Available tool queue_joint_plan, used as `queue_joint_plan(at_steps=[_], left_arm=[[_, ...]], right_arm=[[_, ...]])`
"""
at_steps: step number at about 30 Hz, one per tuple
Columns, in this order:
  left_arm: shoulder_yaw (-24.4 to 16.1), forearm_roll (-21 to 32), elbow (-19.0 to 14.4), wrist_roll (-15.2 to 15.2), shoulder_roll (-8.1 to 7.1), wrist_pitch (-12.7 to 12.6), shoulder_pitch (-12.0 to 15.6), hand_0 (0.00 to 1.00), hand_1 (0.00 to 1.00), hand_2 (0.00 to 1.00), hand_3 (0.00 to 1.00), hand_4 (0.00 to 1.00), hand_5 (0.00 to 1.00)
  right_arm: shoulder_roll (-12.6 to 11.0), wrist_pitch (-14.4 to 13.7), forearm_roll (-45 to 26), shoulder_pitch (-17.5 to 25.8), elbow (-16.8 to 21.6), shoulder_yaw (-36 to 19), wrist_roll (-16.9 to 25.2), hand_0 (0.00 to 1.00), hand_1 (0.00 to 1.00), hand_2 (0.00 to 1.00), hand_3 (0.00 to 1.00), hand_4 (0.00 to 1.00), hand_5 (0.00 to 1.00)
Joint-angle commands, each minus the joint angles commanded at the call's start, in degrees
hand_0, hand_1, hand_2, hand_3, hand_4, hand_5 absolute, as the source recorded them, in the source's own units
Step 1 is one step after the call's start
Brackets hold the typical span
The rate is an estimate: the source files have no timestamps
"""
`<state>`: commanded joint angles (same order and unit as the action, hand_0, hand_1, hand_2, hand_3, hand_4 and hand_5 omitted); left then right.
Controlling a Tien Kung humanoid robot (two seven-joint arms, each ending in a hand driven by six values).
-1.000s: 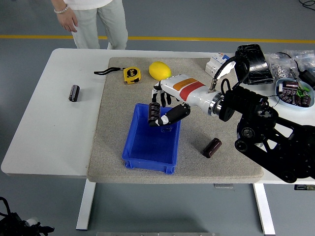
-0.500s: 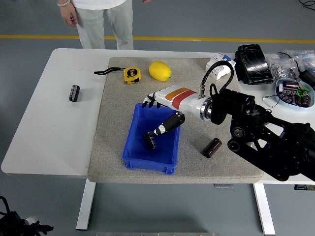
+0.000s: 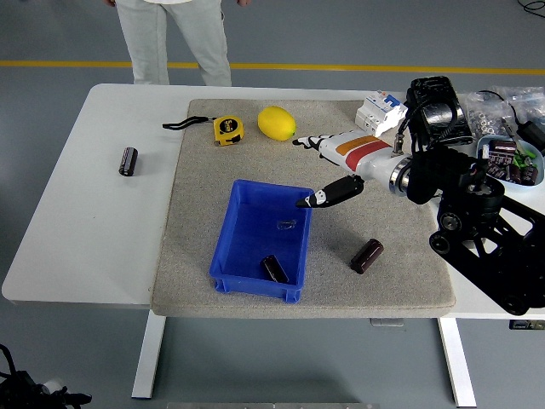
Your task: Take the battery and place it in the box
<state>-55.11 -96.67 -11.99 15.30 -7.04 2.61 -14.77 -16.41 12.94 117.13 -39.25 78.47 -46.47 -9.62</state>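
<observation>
While right hand (image 3: 328,166) is held above blue box's (image 3: 247,223) upper right corner, fingers spread, nothing gripped, battery (image 3: 273,268) is seen lying inside box, lower centre of frame. Placement judged done. Two more batteries (image 3: 367,256) (image 3: 128,161) left outside.

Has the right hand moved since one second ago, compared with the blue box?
Yes. The right hand was over the blue box holding a battery; it has drawn back right, to the box's upper right corner, empty. The battery lies inside, near the front wall.
</observation>
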Motion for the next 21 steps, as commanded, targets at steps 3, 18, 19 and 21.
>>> queue_joint_plan(at_steps=[3,18,19,21], left_arm=[[-0.59,-0.48,0.11,-0.06,0.06,-0.1,0.12,0.55,0.507,0.584,0.601,0.59,0.646],[-1.74,-1.18,0.46,-0.28,0.44,-0.59,0.36,0.551,0.51,0.586,0.6,0.589,0.649],[-1.81,-1.32,0.46,-0.29,0.41,-0.52,0.35,0.551,0.51,0.586,0.6,0.589,0.649],[-1.89,-1.49,0.48,-0.3,0.43,-0.5,0.34,0.551,0.51,0.586,0.6,0.589,0.649]], right_arm=[[-1.53,-0.45,0.08,3.13,1.21,-4.07,-0.2,0.744,0.726,0.859,0.926,0.998,0.661],[-4.21,-3.67,0.4,15.18,3.26,-12.51,-0.39,0.69,0.694,0.782,0.816,0.998,0.626],[-4.24,-3.07,0.05,15.85,3.91,-12.33,-0.82,0.69,0.694,0.782,0.816,0.998,0.626],[-4.44,-2.69,-0.2,16.76,5.2,-12.03,-1.17,0.69,0.694,0.782,0.816,0.998,0.626]])
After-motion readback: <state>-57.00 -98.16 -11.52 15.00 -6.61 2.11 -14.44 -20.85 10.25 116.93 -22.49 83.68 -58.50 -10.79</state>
